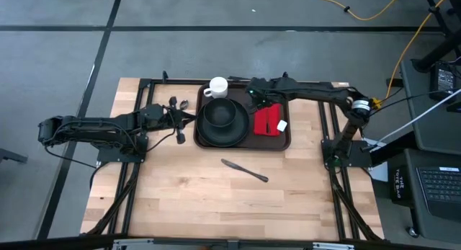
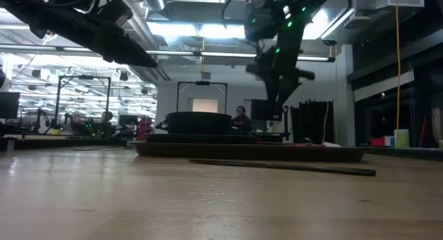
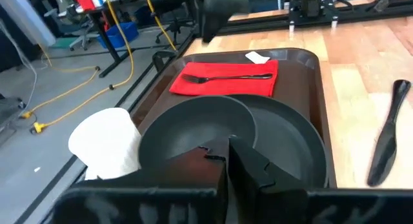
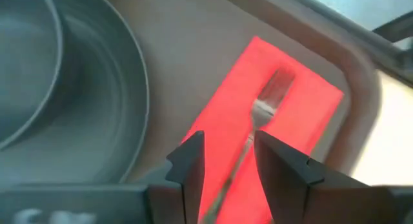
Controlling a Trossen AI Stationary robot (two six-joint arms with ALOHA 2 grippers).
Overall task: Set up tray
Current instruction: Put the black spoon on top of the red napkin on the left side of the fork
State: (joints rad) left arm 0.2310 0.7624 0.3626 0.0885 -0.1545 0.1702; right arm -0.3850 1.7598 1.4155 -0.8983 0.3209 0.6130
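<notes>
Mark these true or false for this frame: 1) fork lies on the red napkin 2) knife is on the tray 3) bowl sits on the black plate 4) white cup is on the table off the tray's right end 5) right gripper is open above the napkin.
1) True. The fork lies on the red napkin.
2) False. The knife lies on the table, in front of the tray.
3) True. The bowl sits on the black plate.
4) False. The white cup stands at the tray's back left corner, beside the plate.
5) True. The right gripper hangs open above the napkin, one finger on each side of the fork's handle.
</notes>
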